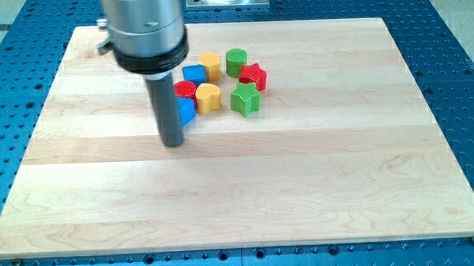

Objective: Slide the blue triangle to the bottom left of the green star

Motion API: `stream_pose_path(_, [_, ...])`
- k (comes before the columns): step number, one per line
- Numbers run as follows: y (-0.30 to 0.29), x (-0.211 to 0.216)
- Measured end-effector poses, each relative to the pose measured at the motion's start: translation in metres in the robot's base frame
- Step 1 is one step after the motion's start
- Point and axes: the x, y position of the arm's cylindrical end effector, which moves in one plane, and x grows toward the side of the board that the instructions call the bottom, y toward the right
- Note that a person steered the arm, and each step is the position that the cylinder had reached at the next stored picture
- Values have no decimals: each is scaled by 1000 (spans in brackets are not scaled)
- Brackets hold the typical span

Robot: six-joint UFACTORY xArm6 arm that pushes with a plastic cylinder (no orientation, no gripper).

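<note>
The blue triangle [186, 110] lies just right of my rod, partly hidden by it. My tip [172, 142] rests on the board at the triangle's lower left, touching or nearly touching it. The green star [246, 99] sits to the right, at the right end of the cluster. Between them lies a yellow block, and a red cylinder [186, 89] is right behind the triangle.
A blue block [194, 73], a yellow block [210, 65], a green cylinder [236, 61] and a red star-like block [253, 75] form the cluster's upper row. The wooden board [239, 196] lies on a blue perforated table.
</note>
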Motion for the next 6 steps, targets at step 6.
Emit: stream_pose_path(6, [24, -39])
